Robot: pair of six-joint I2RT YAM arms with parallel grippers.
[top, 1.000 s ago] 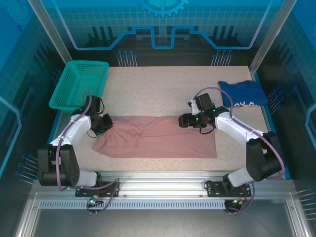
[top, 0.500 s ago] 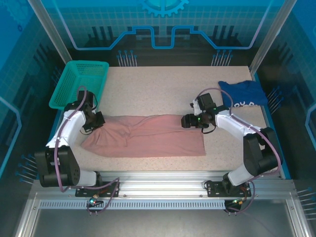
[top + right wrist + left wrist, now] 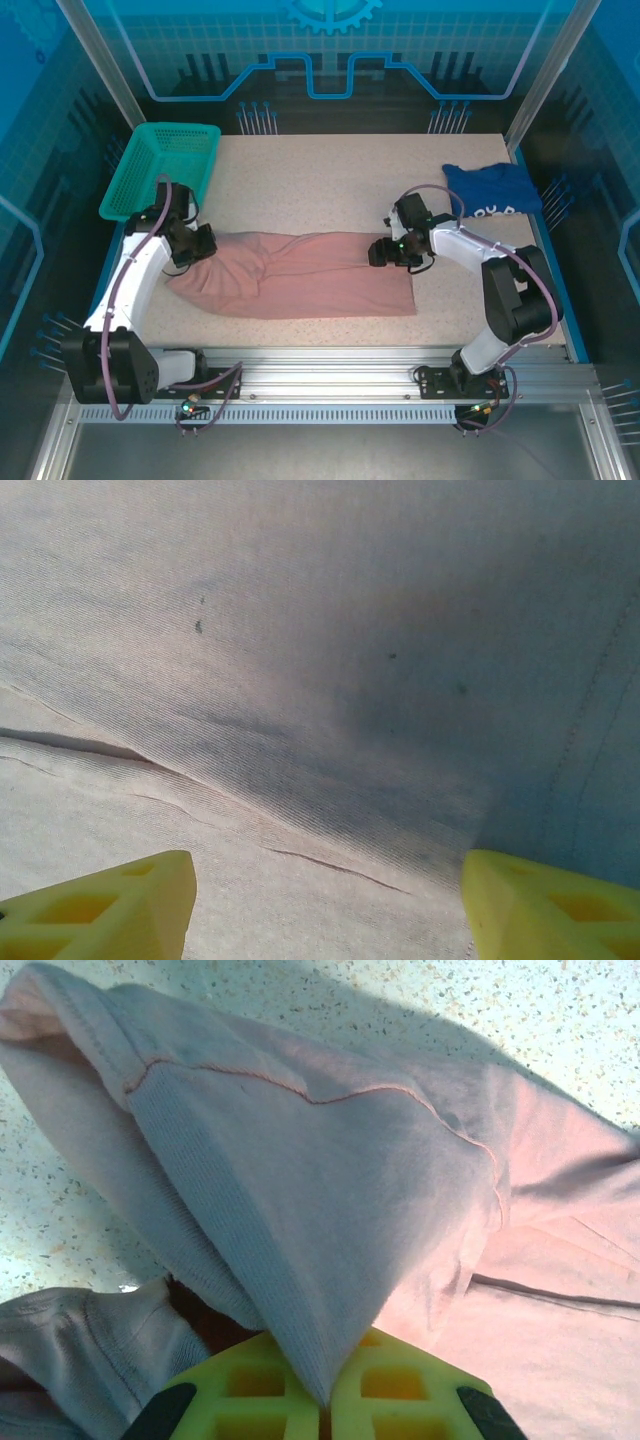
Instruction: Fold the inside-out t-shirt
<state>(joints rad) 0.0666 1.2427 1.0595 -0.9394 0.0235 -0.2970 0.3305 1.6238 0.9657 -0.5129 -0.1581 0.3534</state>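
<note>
**INSPECTION NOTE: PINK SHIRT LAID OUT BETWEEN TWO GRIPPERS, ONE END CLAMPED**

Item 1, left gripper point(image 3: 197, 246). Clamps tight on the inside-out t-shirt point(image 3: 310, 280), with no gap between the yellow pads point(image 3: 400, 1390). Pinches a ribbed band of the cloth right at the pad tips, per the left wrist view. Lifts that band into a tented fold directly ahead of the tips, with a stitched seam across the crest. More pink cloth bunched at the left of the pads and spread flat ahead to the right. Speckled table point(image 3: 330, 170) bare beyond the fold.

Item 2, right gripper point(image 3: 383, 252). Stands wide, with nothing between the fingers point(image 3: 100, 910). Points down at smooth pink cloth, seen across the whole gap between the tips and on ahead of them. One shallow crease slanting just ahead of the left fingertip; a faint seam line ahead of the right one. Contact with the cloth: cannot tell.

Item 3, garment. Lies as a long strip on the table, from the left gripper's tips across to beneath the right gripper. Wrinkled near the clamped end, smoother towards the wide jaws.

Item 4, surroundings. Green basket point(image 3: 160, 170) just beyond the left gripper, clear of the pink cloth. Dark blue shirt point(image 3: 490, 188) crumpled beyond the right gripper on its outer side, apart from the pink garment.
</note>
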